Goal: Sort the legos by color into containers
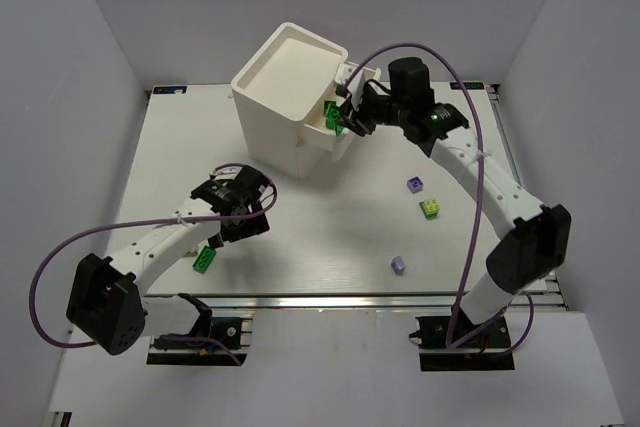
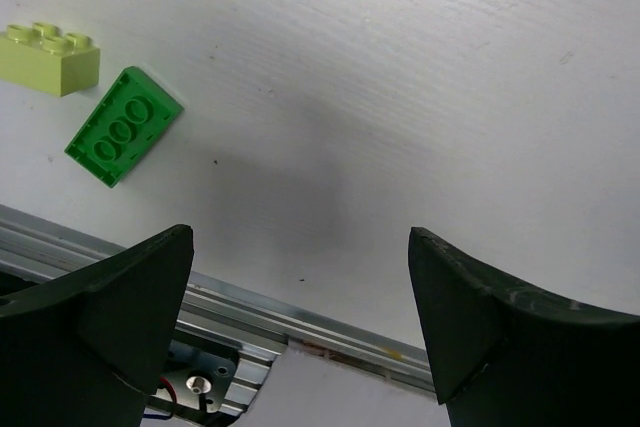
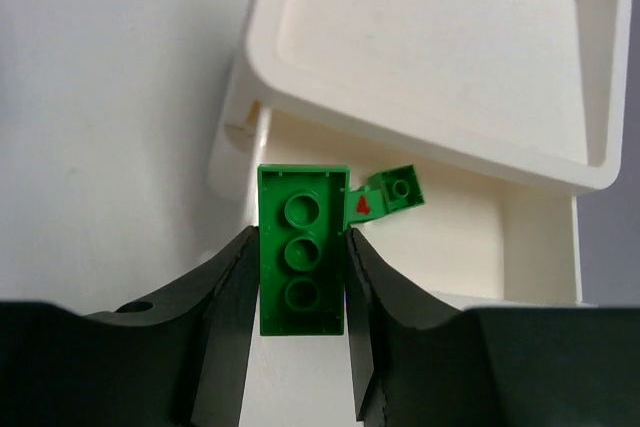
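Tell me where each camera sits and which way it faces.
Top external: fixed above and behind the bases, looking down on the table; left arm and right arm show.
Left wrist: on the left arm, looking down at the table's near edge; open left claw, loose green lego.
Right wrist: on the right arm, facing the cabinet and its open drawer; right claw grips a green brick.
Shared: top and right wrist both show the cabinet.

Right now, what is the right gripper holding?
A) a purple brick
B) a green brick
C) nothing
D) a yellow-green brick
B: in the right wrist view the right gripper is shut on a green brick, its hollow underside facing the camera, over the open drawer, where a second green brick already lies.
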